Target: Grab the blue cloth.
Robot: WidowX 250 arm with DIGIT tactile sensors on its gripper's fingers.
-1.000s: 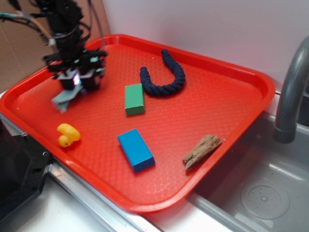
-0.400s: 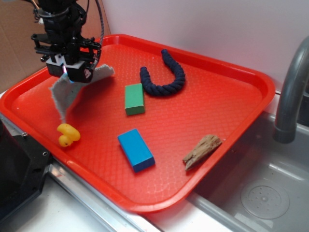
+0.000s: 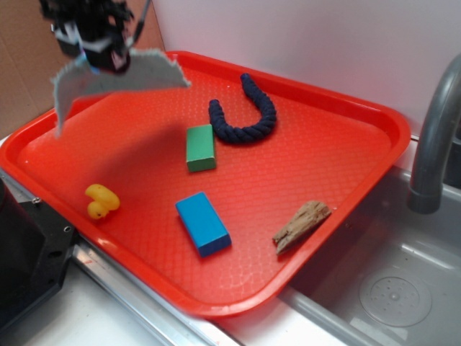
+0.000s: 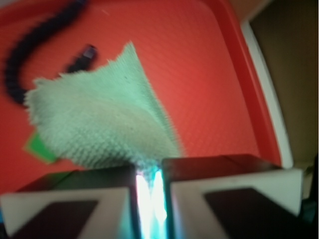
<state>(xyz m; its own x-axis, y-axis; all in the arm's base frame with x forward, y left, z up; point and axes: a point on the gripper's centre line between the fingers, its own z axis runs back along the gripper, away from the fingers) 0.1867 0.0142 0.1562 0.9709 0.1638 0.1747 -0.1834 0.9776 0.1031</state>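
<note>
Gripper (image 4: 148, 191) is pinching one edge of the blue cloth (image 3: 119, 79) between nearly closed jaws; hanging below them, this thin fabric could be slipping out.

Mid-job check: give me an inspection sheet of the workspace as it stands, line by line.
Surface: red tray, nothing spilled on it.
Job's things: blue cloth hanging off the tray, pinched in the gripper.
Clutter: green block, blue block, navy rope, yellow duck, wood piece, all lying on the tray.
Grippers: shut on the cloth; the wrist view shows fabric between the fingers.
Cables: one runs along the arm above the gripper.
Surroundings: sink and faucet on the right, white wall behind.
</note>
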